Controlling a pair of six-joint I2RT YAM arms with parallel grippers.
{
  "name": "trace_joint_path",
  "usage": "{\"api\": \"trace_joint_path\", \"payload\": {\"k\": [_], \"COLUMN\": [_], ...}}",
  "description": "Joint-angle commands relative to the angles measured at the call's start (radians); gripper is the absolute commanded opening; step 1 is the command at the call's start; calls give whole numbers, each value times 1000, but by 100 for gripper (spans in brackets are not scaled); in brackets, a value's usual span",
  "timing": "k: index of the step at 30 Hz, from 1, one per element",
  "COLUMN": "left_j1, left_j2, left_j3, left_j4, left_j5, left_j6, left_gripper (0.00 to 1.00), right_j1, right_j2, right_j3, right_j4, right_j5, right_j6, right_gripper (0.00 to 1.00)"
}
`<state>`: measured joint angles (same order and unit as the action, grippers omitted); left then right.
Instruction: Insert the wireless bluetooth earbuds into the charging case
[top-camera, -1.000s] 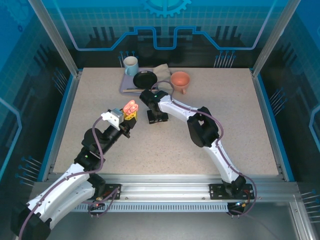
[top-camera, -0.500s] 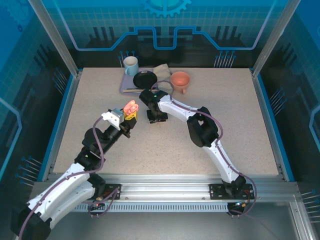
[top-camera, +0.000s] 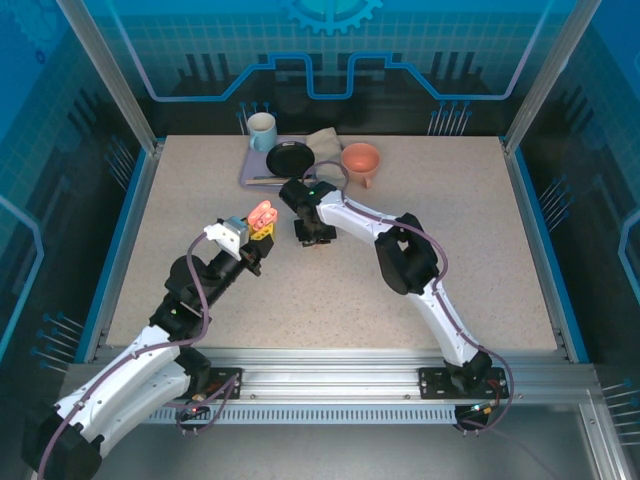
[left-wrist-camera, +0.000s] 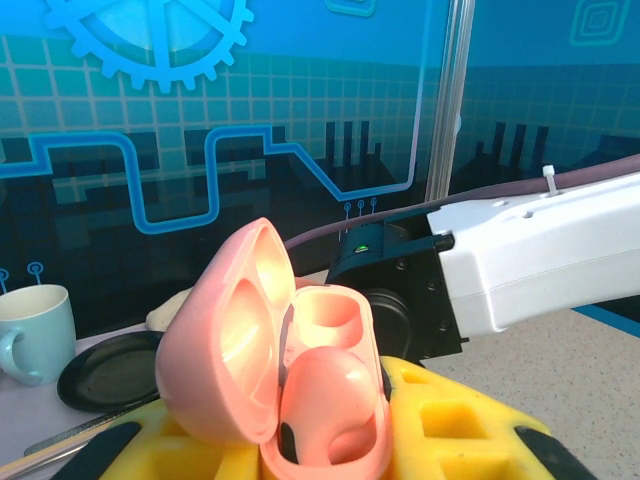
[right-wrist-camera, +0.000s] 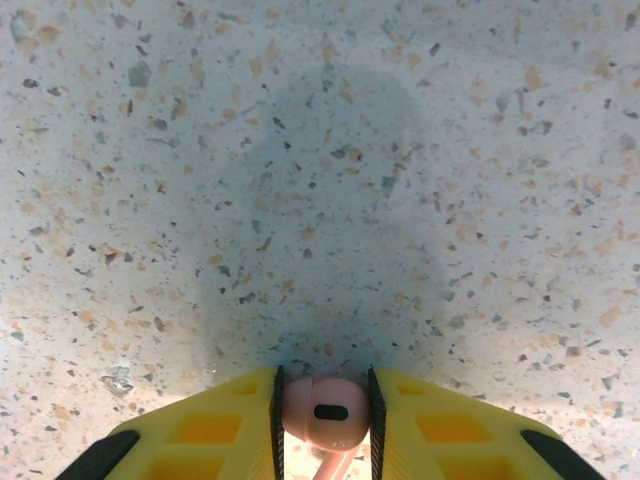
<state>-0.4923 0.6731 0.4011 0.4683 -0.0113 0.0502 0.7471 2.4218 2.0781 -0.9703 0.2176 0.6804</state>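
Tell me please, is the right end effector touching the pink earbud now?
Touching. The right wrist view shows the pink earbud sitting between both pads of the right end effector, with no gap on either side.

Salmon-pink rounded charging case (left-wrist-camera: 225, 350): smooth plastic, glossy, light glowing off the lid's inside.
Small salmon-pink earbud (right-wrist-camera: 325, 405): smooth plastic, soft sheen.
Yellow gripper fingers (right-wrist-camera: 205, 430): matt plastic, moulded with hollows.
Speckled tabletop (right-wrist-camera: 300, 150): stone-like, matt, fine-grained.
Pale mug (left-wrist-camera: 35, 330): glazed, smooth.
Black round plate (left-wrist-camera: 105, 370): glossy.
White arm shell (left-wrist-camera: 540, 250): satin plastic.
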Motion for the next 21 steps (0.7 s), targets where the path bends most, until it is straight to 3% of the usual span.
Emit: {"api": "trace_joint_path", "payload": {"k": [1, 12, 21], "left_j1": [11, 13, 13], "left_j2": [-3, 3, 62], "left_j3": [-14, 3, 41], "left_j4": [29, -10, -39], "left_j5": [11, 39, 140], "left_j6": [-18, -15, -16], "left_gripper": [0, 0, 0], "right_j1": [-7, -30, -42], "right_j2": [-69, -365, -720], "right_j3": [-59, -359, -553], "right_j4": [-3, 172, 340], "right_j5": [43, 83, 118], "right_j6": [10, 9, -61], "right_gripper": [27, 26, 26]}}
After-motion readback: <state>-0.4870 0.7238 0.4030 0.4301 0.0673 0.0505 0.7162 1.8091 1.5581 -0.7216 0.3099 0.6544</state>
